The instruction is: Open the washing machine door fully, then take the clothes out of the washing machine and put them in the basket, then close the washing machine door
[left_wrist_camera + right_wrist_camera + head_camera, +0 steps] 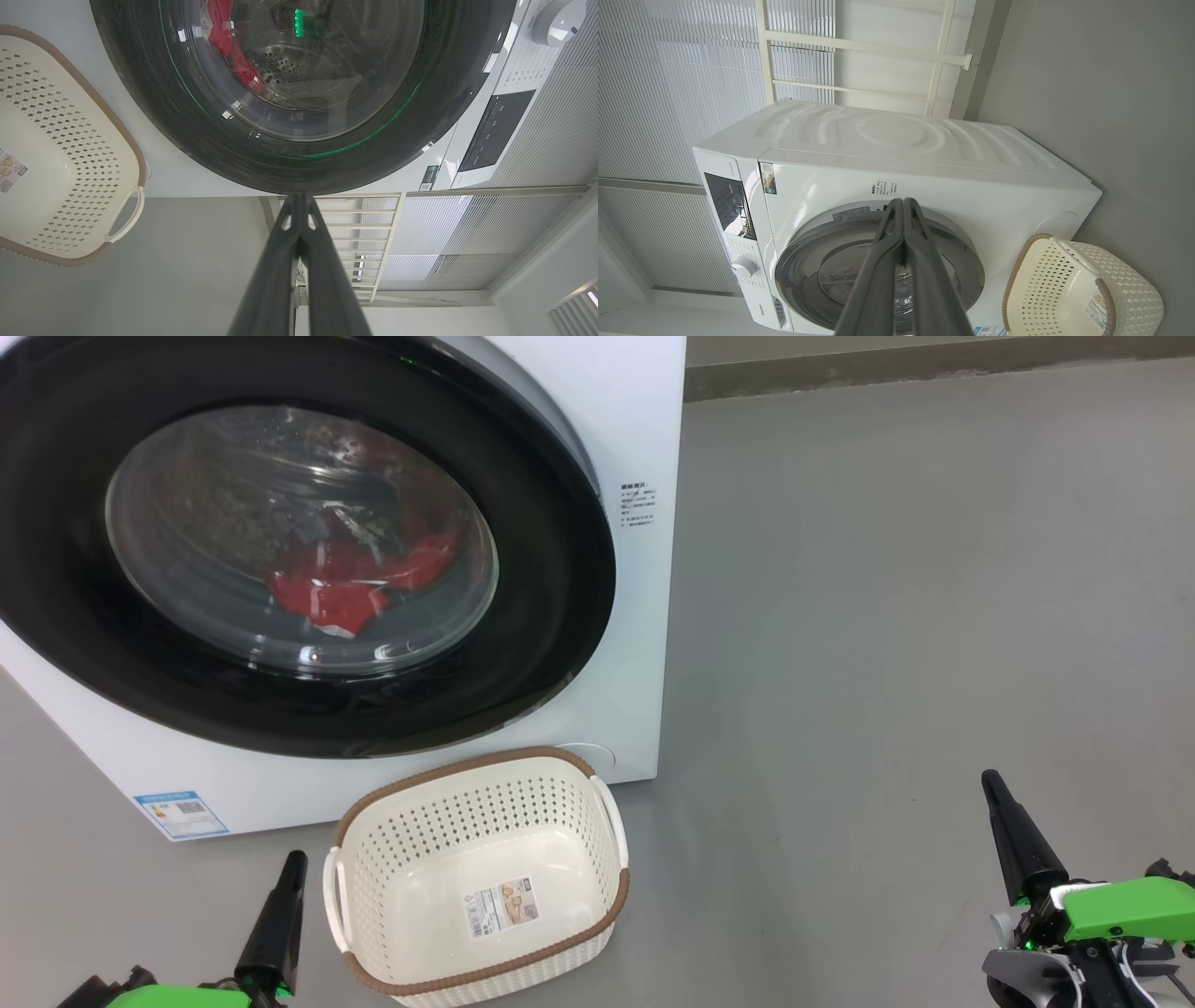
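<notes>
Left jaws low at the left, pressed together on nothing, long dark fingers [275,919] pointing up just beside the basket [476,803]. Right jaws low at the right, likewise closed and empty, fingers [1019,840] well apart from basket and machine. Washing machine door [560,569] closed against the washing machine [644,420], wide glossy black rim around bulging clear glass. Clothes [345,583] seen through that glass, red with a bit of white, lying low in the drum [280,70]. Basket standing on the grey floor [887,616] right in front of the machine, below the door, with a paper label [502,907] on its bottom.
</notes>
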Available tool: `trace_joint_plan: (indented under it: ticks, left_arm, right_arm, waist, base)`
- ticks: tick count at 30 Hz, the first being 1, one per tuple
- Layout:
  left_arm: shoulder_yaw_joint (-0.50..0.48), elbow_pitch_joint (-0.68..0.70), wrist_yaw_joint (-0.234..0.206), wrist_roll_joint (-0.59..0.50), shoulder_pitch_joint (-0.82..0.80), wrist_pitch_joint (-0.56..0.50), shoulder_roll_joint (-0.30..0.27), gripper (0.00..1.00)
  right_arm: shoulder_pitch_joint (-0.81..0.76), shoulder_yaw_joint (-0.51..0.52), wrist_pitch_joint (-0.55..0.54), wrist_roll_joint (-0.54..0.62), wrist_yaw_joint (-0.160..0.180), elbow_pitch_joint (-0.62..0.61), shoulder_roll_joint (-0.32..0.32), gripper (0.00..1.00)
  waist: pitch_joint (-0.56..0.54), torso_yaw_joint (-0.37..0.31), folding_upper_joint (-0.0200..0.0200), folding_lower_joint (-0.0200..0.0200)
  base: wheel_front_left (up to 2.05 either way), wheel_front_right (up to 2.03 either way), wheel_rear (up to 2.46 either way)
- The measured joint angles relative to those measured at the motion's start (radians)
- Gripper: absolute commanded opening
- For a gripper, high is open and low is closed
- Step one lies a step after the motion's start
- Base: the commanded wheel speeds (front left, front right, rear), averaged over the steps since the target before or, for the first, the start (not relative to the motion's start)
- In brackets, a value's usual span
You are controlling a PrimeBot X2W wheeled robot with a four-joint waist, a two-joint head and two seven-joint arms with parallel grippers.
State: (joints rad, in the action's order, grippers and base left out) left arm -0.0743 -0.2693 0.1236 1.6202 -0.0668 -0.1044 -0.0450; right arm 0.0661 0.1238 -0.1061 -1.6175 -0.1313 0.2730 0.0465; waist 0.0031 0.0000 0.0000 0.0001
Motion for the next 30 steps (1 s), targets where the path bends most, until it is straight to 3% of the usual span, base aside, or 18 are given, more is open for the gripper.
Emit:
trace_joint_plan:
  ticks: [30]
  left_arm:
    - [-0.002,0.0,0.0,0.0,0.0,-0.001,0.001,0.0]
  right_arm:
    - [0.0,0.002,-0.001,0.0,0.0,0.0,-0.001,0.0]
  waist:
    - [0.0,0.0,0.0,-0.0001]
  base:
    - [0.0,0.0,0.0]
